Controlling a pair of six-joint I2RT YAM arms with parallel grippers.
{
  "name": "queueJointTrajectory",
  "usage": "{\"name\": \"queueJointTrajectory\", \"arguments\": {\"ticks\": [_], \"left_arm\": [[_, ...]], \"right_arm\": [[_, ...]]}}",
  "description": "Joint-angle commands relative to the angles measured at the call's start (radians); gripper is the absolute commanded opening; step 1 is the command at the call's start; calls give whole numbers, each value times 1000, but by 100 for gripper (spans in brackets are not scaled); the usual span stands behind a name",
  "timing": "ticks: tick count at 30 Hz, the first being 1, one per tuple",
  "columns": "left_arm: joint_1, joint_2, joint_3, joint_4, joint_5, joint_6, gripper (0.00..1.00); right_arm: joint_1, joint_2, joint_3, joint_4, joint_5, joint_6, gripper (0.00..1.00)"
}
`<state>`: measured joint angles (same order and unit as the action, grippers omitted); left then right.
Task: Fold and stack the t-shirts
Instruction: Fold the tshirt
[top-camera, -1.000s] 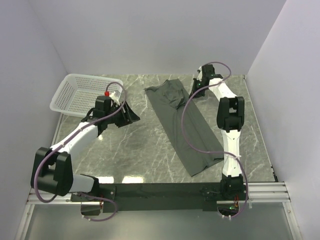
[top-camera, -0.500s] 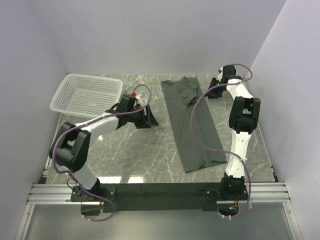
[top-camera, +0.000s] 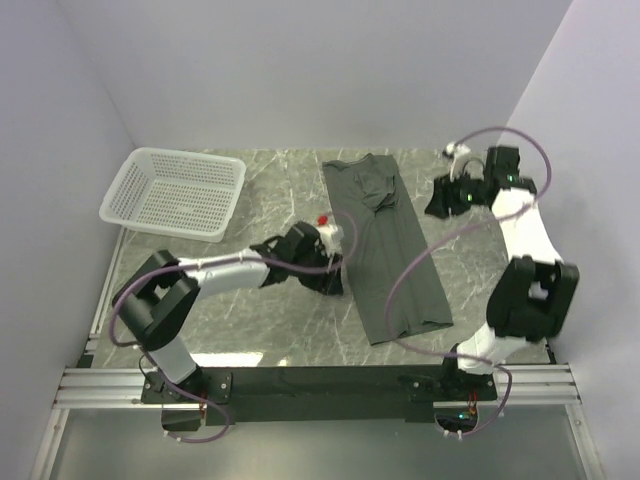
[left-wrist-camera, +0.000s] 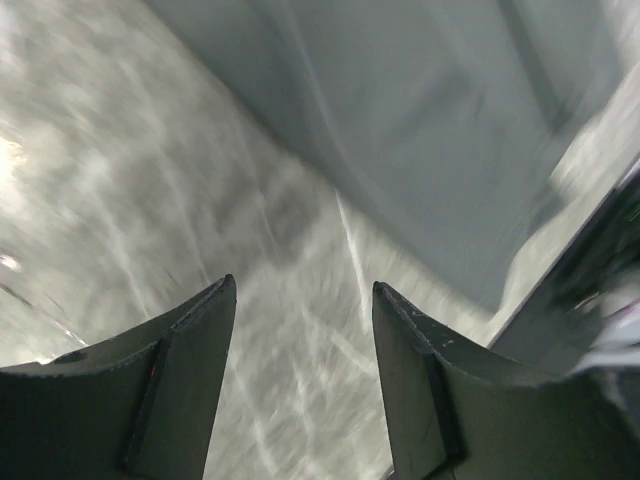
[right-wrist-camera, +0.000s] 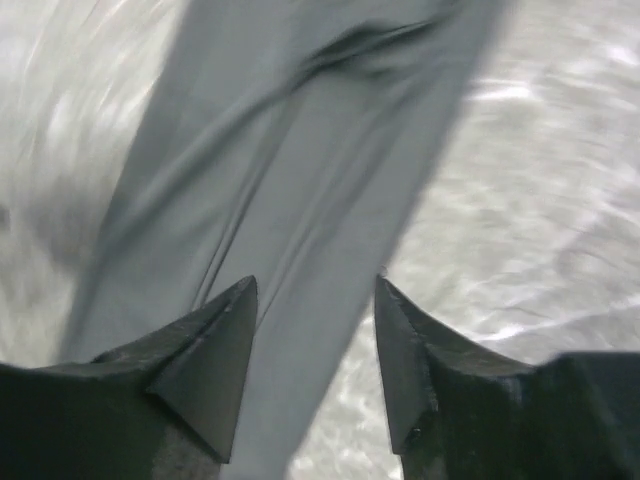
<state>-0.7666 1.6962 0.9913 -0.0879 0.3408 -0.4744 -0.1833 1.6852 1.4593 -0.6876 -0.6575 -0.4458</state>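
The dark grey-green t-shirt (top-camera: 385, 250) lies flat on the marble table, folded lengthwise into a long strip running from the back to the front right. My left gripper (top-camera: 338, 275) sits low at the strip's left edge, jaws open, with only marble between them in the left wrist view (left-wrist-camera: 303, 283); the t-shirt (left-wrist-camera: 420, 120) lies just ahead there. My right gripper (top-camera: 437, 203) hovers to the right of the strip's far half, open and empty. In the right wrist view (right-wrist-camera: 316, 280) the t-shirt (right-wrist-camera: 300, 150) stretches away below the jaws.
A white mesh basket (top-camera: 175, 190) stands at the back left. Grey walls close in the table on three sides. The right arm's purple cable (top-camera: 410, 270) loops over the shirt's near half. The black rail (top-camera: 320, 380) with the arm bases runs along the near edge.
My right gripper has opened, let go of the shirt's far end and drawn off to the right. The left arm has swung right to the shirt's left edge. The shirt now lies straighter.
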Motion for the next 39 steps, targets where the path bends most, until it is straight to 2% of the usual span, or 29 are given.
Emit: {"name": "queueJointTrajectory", "arguments": {"ticks": [1, 2, 3, 5, 6, 7, 11, 12, 14, 18, 22, 26, 32, 39], "left_arm": [[-120, -125, -81, 71, -150, 245, 62], [-149, -150, -104, 80, -195, 291, 63], [-205, -197, -152, 141, -210, 336, 63], [-252, -269, -219, 184, -229, 454, 63], [-279, -291, -239, 213, -209, 509, 64], [-286, -312, -258, 230, -195, 567, 64], [-312, -377, -309, 257, -125, 640, 66], [-322, -377, -306, 252, -112, 645, 70], [-359, -360, -287, 220, -153, 671, 72], [-480, -314, -275, 220, -267, 721, 73], [-513, -265, -275, 287, -338, 761, 72], [-514, -207, -244, 346, -338, 800, 71], [-516, -73, -165, 347, -307, 833, 68], [-517, -23, -129, 329, -267, 856, 66]], "right_arm": [[-21, -178, -195, -38, -202, -426, 58], [-28, -261, -279, -36, -233, -480, 60], [-41, -294, -309, -53, -255, -617, 63], [-47, -349, -349, -186, -281, -767, 65], [-51, -357, -353, -234, -283, -900, 65], [-65, -360, -352, -324, -286, -954, 65], [-130, -332, -306, -550, -312, -1209, 65], [-142, -320, -291, -599, -314, -1304, 65], [-171, -277, -246, -731, -314, -1376, 65], [-206, -272, -273, -756, -304, -1442, 64], [-223, -300, -333, -756, -294, -1504, 64], [-225, -314, -379, -748, -266, -1535, 64], [-243, -302, -390, -754, -272, -1538, 64], [-252, -272, -393, -754, -277, -1541, 63]]}}
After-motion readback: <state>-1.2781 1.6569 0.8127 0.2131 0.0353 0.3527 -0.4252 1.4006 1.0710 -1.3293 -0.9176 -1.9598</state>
